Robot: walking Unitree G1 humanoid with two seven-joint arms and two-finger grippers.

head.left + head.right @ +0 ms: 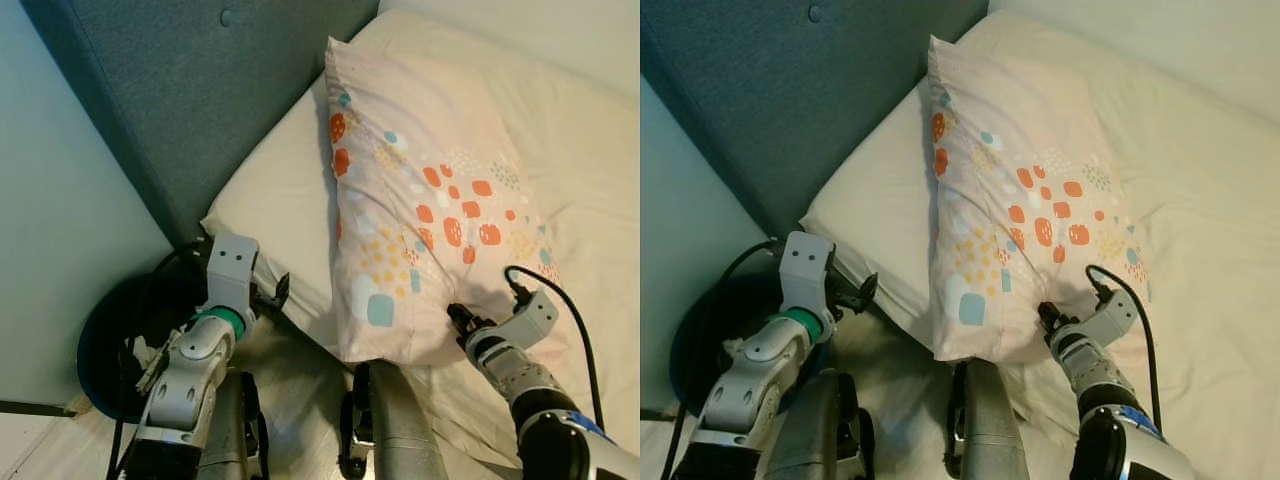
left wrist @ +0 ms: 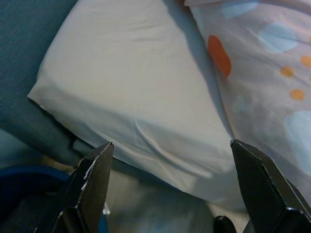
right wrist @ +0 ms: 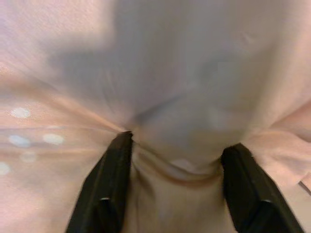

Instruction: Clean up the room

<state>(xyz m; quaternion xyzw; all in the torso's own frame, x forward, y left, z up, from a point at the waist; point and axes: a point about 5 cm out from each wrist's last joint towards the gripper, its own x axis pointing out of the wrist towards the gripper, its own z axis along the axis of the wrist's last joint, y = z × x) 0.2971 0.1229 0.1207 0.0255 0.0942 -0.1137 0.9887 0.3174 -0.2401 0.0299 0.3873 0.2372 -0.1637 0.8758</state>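
The silver left arm bends upward at the robot's left, its black two-fingered left end effector (image 2: 170,160) spread wide and holding nothing. The silver right arm reaches forward, its right end effector (image 3: 177,167) pressed into fabric bunched between its parted fingers.

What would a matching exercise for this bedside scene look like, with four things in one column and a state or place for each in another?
1. pink patterned pillow
2. cream-sheeted mattress
3. left gripper
4. round dark blue bin

a. on the floor beside the bed
b. open, touching nothing
c. partly under a pillow
d. fabric pinched by the right gripper

Pairs: 1-d, 2-c, 3-b, 4-a
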